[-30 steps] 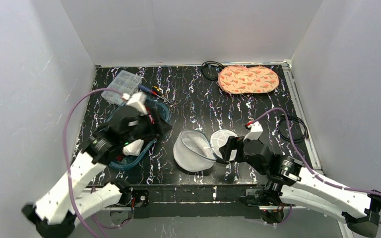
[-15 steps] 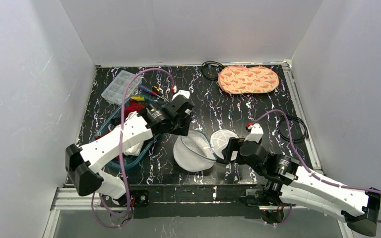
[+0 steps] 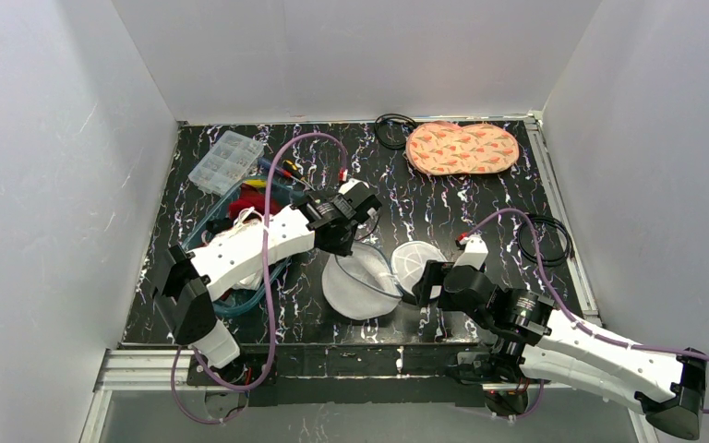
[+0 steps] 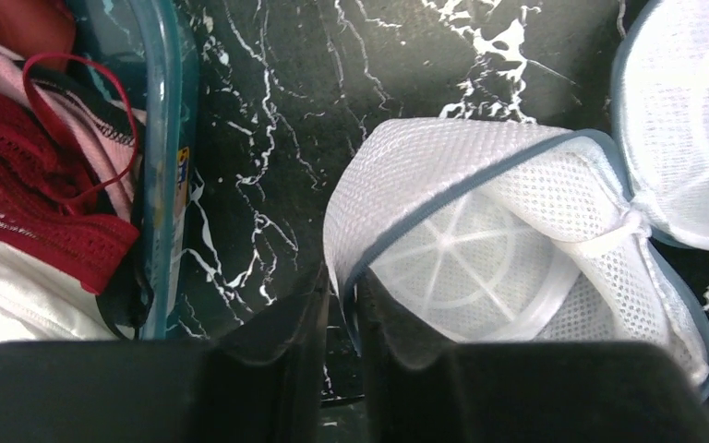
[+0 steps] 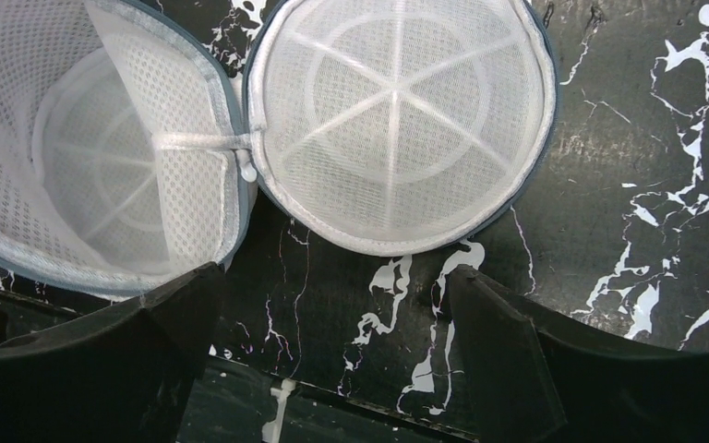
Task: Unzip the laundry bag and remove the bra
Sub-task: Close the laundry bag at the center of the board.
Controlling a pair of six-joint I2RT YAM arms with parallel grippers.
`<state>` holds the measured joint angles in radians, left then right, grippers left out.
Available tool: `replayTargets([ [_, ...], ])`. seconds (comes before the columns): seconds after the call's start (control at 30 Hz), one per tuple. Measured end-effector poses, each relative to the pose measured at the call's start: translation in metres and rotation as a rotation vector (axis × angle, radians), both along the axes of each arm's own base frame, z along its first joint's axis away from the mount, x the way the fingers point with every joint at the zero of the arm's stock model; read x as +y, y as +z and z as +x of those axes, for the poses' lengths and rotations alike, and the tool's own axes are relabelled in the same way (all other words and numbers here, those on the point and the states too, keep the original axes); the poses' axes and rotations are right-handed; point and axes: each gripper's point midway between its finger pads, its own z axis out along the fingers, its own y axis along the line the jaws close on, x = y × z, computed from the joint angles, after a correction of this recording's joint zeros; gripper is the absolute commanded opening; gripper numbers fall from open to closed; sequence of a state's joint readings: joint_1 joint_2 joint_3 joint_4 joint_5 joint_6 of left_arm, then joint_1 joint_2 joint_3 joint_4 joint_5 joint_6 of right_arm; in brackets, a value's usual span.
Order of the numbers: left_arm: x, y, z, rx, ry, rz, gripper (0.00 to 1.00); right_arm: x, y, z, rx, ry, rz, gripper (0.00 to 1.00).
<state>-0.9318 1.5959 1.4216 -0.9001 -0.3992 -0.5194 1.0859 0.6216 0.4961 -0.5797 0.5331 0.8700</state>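
Just toward 6 o'clock from the middle of the black marbled table, the laundry bag lies unzipped with its mouth gaping. Its round lid is flopped flat at the bag's 3 o'clock, joined to it by a short white strip.

The left gripper reaches in from 9 o'clock to the bag's 12 o'clock rim. In the left wrist view its fingers stand close together with only a slit between them. The blue-grey trim runs right down to that slit; whether it is pinched I cannot tell.

The right gripper sits at 5 o'clock of the lid, jaws spread wide and holding nothing.

At the bag's 9 o'clock a blue tub holds red and white cloth. A clear box lies at 11 o'clock and an orange pad at 1 o'clock.
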Motion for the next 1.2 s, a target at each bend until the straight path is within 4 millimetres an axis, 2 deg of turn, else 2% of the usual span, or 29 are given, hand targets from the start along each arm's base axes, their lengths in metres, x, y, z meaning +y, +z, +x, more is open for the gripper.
replayTargets([
  [0.07,0.003,-0.002,0.001,-0.007,0.009,0.012,0.0,0.001,-0.001,-0.001,0.006,0.001,0.003,0.99],
  [0.27,0.019,-0.015,-0.003,-0.029,0.056,0.033,0.0,-0.001,-0.004,0.002,0.017,-0.046,0.004,0.99],
  [0.47,0.038,-0.005,-0.014,-0.093,0.111,-0.051,0.0,-0.004,-0.007,0.012,0.033,-0.146,0.056,0.99],
  [0.57,0.042,0.0,-0.018,-0.121,0.12,-0.099,0.0,-0.007,-0.016,0.018,0.041,-0.2,0.095,0.98],
  [0.73,0.034,-0.001,-0.016,-0.128,0.092,-0.136,0.0,-0.013,-0.036,0.029,0.075,-0.27,0.116,0.96],
  [0.9,0.017,0.001,-0.016,-0.115,-0.021,-0.169,0.0,-0.016,-0.04,0.039,0.087,-0.277,0.079,0.98],
  [0.97,0.009,0.004,-0.017,-0.104,-0.1,-0.182,0.0,-0.016,-0.029,0.042,0.061,-0.259,0.075,0.98],
  [1.03,-0.003,0.011,-0.02,-0.092,-0.19,-0.207,0.0,-0.016,-0.008,0.045,0.011,-0.236,0.086,0.99],
  [1.17,-0.032,0.038,-0.026,-0.095,-0.369,-0.309,0.0,-0.022,0.051,0.05,-0.117,-0.199,0.119,0.99],
  [1.2,-0.038,0.045,-0.027,-0.1,-0.404,-0.337,0.0,-0.023,0.059,0.05,-0.133,-0.194,0.12,0.99],
])
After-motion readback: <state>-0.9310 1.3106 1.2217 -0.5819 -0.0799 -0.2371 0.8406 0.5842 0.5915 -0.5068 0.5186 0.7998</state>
